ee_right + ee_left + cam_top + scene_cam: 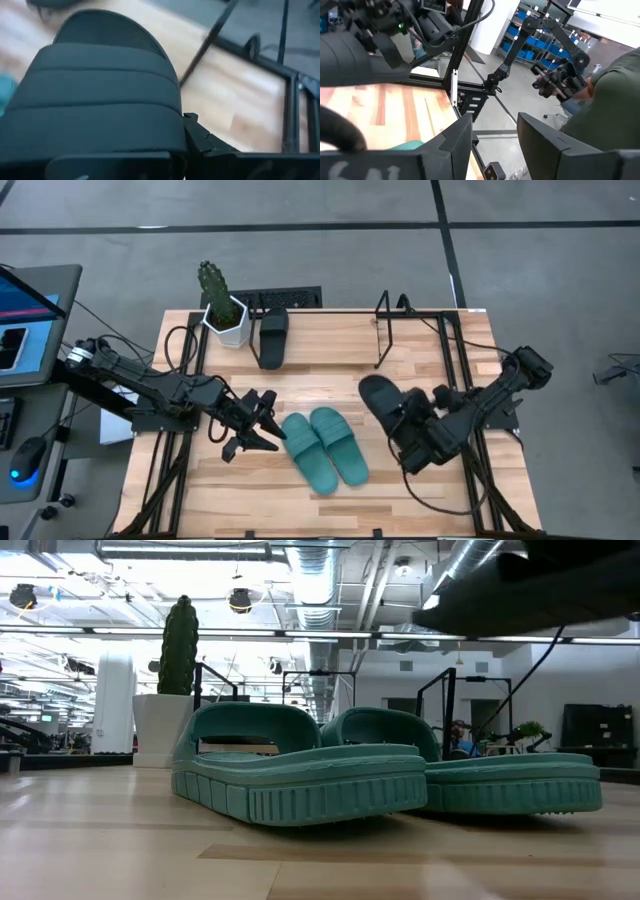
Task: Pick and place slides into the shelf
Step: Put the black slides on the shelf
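Two teal slides (325, 445) lie side by side, soles down, on the wooden table; they fill the low view (300, 765). My left gripper (268, 425) is open just left of them, with a teal edge (407, 146) beside its fingers (495, 131). My right gripper (415, 435) is shut on one black slide (385, 400), right of the teal pair. The second black slide (272, 337) rests at the left end of the shelf (383, 330), a thin black rod rack along the far edge. My right gripper holds the black slide by its near, right end (405, 423), coming at a downward slant from the table's right. The broad strap (100, 100) fills much of the left half of the right wrist view, and a finger shows at its lower right. In the low view the slide's dark underside (520, 590) hangs well above the table, so it is lifted clear.
A potted cactus in a white pot (222, 315) stands at the far left corner beside the shelved slide. Black arm frames (455, 370) run along both table sides. Bare wood lies between the teal pair and the shelf. A laptop (25, 320) sits off the table's left.
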